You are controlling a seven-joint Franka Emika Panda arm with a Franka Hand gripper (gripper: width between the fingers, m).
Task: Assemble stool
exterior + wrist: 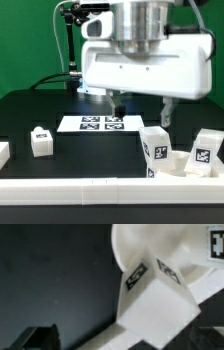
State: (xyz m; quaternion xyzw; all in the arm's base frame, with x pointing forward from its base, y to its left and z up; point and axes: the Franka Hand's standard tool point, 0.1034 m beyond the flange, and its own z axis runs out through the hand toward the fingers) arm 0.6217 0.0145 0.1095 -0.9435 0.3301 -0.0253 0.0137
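Note:
My gripper [142, 108] hangs open over the right side of the table, just above a white stool leg [155, 148] that carries black-and-white tags. In the wrist view that leg [155, 300] lies between my two dark fingers [38, 336], apart from both. Beyond it is the round white seat [150, 246]. In the exterior view, a second leg [205, 150] stands at the right and the seat [180, 166] shows low between the two legs. A third leg [40, 141] stands alone on the exterior view's left.
The marker board [98, 123] lies flat on the black table behind my gripper. A long white rail [100, 190] runs along the front edge. Another white piece [3, 152] shows at the exterior view's far left edge.

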